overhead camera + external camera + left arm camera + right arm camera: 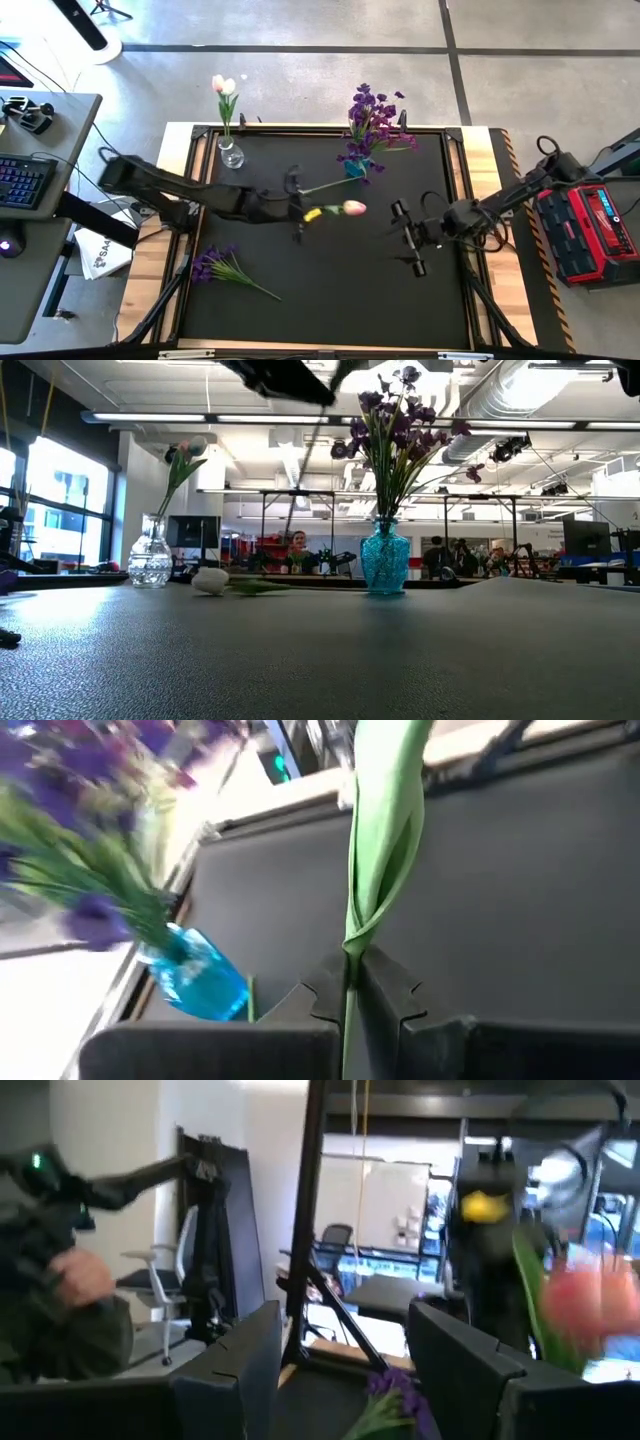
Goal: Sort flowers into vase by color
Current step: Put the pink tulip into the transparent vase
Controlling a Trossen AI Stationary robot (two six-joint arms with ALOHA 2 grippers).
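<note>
My left gripper (300,205) hovers over the middle of the black mat, shut on a pink tulip (353,208) whose bud points toward the table's right. My right gripper (410,240) stands open to the right of the bud, with nothing between its fingers (240,1365). At the far edge, a clear vase (230,152) holds white and pink tulips. A blue vase (357,165) holds purple flowers (372,120). One purple flower (225,268) lies flat on the mat at the near left. My left gripper pinches the tulip's green stem (350,955) between its two fingers, just where a leaf wraps around it. The fingers lie across the stem. The leaf (385,830) runs on beyond the fingers, and the flower is lifted clear of the mat.
The mat's raised frame (455,135) runs along the wooden table edges. A red box (590,225) stands off the right side and a desk with a keyboard (25,180) off the left. People sit in the room beyond the far edge (297,550).
</note>
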